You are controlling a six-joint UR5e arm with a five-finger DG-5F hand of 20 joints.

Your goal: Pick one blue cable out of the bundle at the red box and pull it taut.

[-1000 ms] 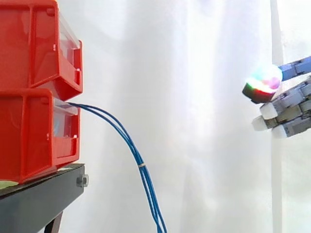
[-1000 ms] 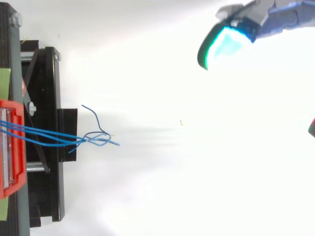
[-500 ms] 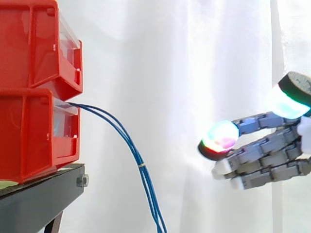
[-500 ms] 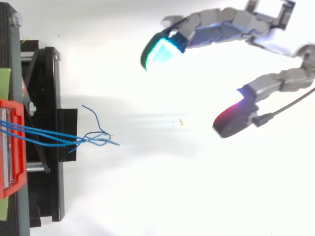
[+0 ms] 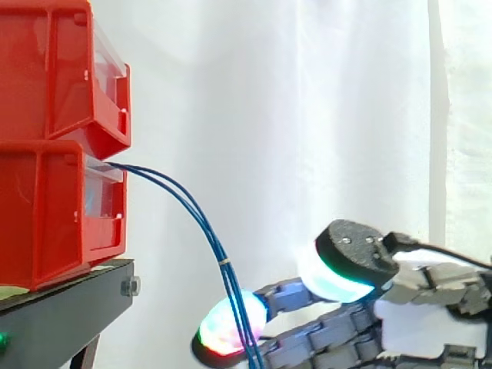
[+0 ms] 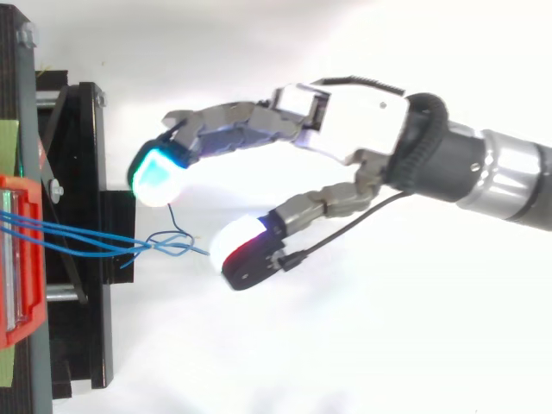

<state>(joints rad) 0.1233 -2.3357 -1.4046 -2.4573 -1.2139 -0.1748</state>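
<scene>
- A white fabric curtain (image 5: 307,115) hangs behind the work.
- Two red plastic bins are stacked at the left, the upper red bin (image 5: 54,69) resting on the lower red bin (image 5: 46,215).
- The bins stand on a black metal stand (image 5: 61,323).
- The grey jointed robot hand (image 6: 354,112) reaches in low from the right. It is released: its fingers are stretched out and its thumb is spread away from them, clasping nothing.
- From above, a cyan-glowing fingertip (image 6: 155,172) lies on one side of the cable ends. The white-and-red thumb pad (image 6: 246,250) sits just beside their tips on the other side.
- The bundle of thin blue cables (image 5: 207,231) comes out of the lower bin's front, arcs down slack and runs off the bottom edge. In the side view a glowing fingertip overlaps the strands, but contact cannot be told.
- A small pale tie (image 5: 224,261) binds the strands partway down.
</scene>
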